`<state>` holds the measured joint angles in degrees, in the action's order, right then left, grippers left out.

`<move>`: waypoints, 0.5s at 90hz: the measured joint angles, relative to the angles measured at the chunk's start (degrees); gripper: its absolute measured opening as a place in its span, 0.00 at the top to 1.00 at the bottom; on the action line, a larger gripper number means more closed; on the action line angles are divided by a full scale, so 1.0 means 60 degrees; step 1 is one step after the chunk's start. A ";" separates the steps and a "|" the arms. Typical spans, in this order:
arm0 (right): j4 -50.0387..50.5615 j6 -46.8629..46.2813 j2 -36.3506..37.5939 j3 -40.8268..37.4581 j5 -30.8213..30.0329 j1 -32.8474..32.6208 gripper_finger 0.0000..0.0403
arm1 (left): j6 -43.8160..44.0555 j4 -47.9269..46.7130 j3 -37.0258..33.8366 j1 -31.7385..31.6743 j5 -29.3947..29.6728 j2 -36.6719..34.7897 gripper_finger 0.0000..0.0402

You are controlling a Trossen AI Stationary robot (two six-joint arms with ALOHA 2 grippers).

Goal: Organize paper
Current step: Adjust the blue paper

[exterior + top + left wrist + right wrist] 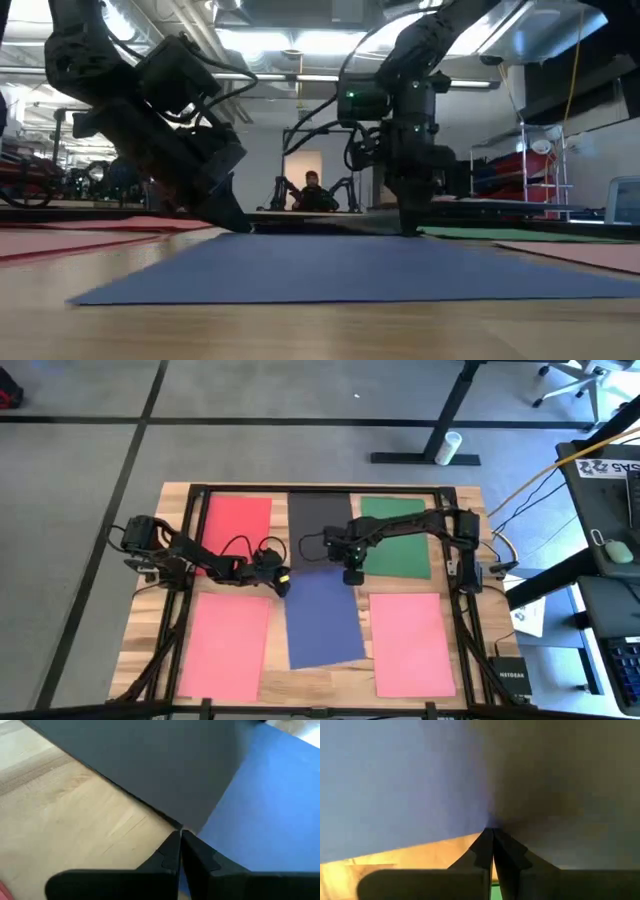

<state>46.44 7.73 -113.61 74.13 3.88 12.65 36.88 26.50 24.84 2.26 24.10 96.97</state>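
The blue sheet (322, 618) lies mid-surface, its far edge overlapping the black sheet (318, 525). Both claws, left (283, 585) and right (353, 576), press closed tips on its 2 far corners; sliding evenly should avoid wrinkling.

Robotics lab, desks (600, 575), seated person (312, 192)

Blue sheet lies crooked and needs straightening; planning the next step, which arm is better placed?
Probably the left: its pincer sits at the blue sheet's corner, by the black sheet. The right pincer is at the opposite top corner, so either might serve.
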 joint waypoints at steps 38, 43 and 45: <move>0.0355 -0.0359 0.0468 -0.0004 0.0662 -0.0145 1.00 | -0.0215 -0.0003 -0.0004 0.0044 0.0007 -0.0011 1.00; 0.0357 -0.0436 0.0658 0.0000 0.0688 -0.0237 1.00 | -0.0215 -0.0004 -0.0004 0.0044 0.0006 -0.0011 1.00; 0.0358 -0.0475 0.0733 0.0004 0.0711 -0.0270 1.00 | -0.0215 -0.0006 -0.0004 0.0044 0.0006 -0.0011 1.00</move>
<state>48.58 4.88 -109.22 74.15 8.15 11.03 35.59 26.47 24.82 2.52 24.14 96.90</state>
